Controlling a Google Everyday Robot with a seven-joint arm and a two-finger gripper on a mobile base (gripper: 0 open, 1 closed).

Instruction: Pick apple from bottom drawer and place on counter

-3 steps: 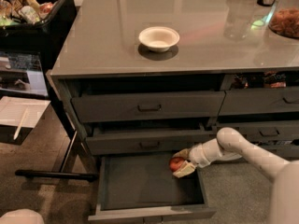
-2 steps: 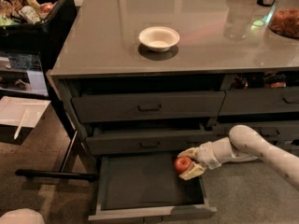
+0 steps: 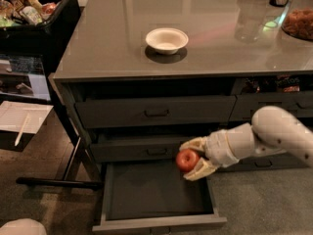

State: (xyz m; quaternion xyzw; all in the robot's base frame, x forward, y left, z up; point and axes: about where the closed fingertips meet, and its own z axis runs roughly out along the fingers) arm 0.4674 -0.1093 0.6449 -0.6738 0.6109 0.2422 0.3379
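My gripper (image 3: 192, 159) comes in from the right on a white arm and is shut on the small red apple (image 3: 187, 159). It holds the apple above the right rear part of the open bottom drawer (image 3: 146, 192), level with the middle drawer front. The drawer's dark floor is bare. The glossy grey counter (image 3: 112, 38) lies above, well over the gripper.
A white bowl (image 3: 166, 39) stands on the counter near its middle. A dish of snacks (image 3: 299, 23) and a clear container (image 3: 249, 18) sit at the counter's right. A black bin of groceries (image 3: 34, 13) stands at the left. Paper lies on a black stand at the left (image 3: 19, 119).
My gripper has lifted the apple up out of the drawer and moved slightly right and up. The arm has risen with it.
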